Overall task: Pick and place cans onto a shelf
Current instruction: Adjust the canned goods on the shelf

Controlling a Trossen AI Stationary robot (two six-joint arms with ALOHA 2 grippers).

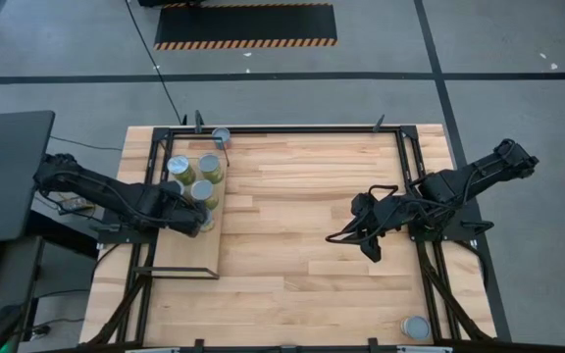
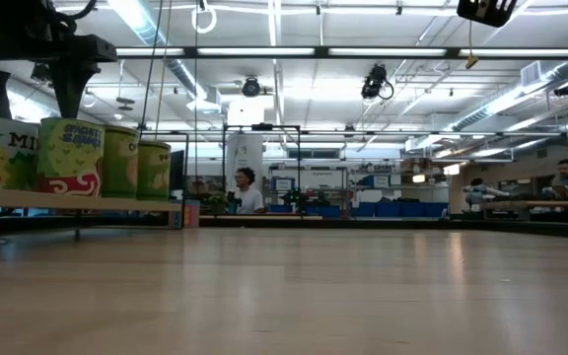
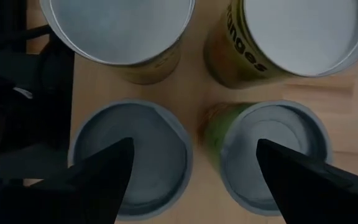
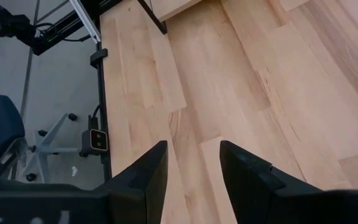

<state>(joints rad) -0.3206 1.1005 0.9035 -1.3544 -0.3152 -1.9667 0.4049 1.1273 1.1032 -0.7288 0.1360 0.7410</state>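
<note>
Tabletop of pale striped planks fills the high view, with a dark robot arm at each side. At its left edge lies the shelf, a flat plywood board in a thin black frame. At least five cans stand upright on the shelf's far half, packed close together. Another can stands alone near the table's far edge, just beyond the shelf, and one more can sits at the near right corner, well apart from the rest.

The left gripper hangs directly above the cluster on the shelf. Its wrist view looks straight down on their shiny round tops, with the two dark fingers spread wide, holding nothing. The right gripper hovers over bare planks right of centre, its fingers parted with a narrow gap and nothing between them.

The tins look rigid, and their smooth label sides could be slippery; their weight cannot be judged. The best hold is probably across the round body, jaws on opposite sides, below the rim. The lone cans leave room for that, while the packed ones offer little gap for fingers.
</note>
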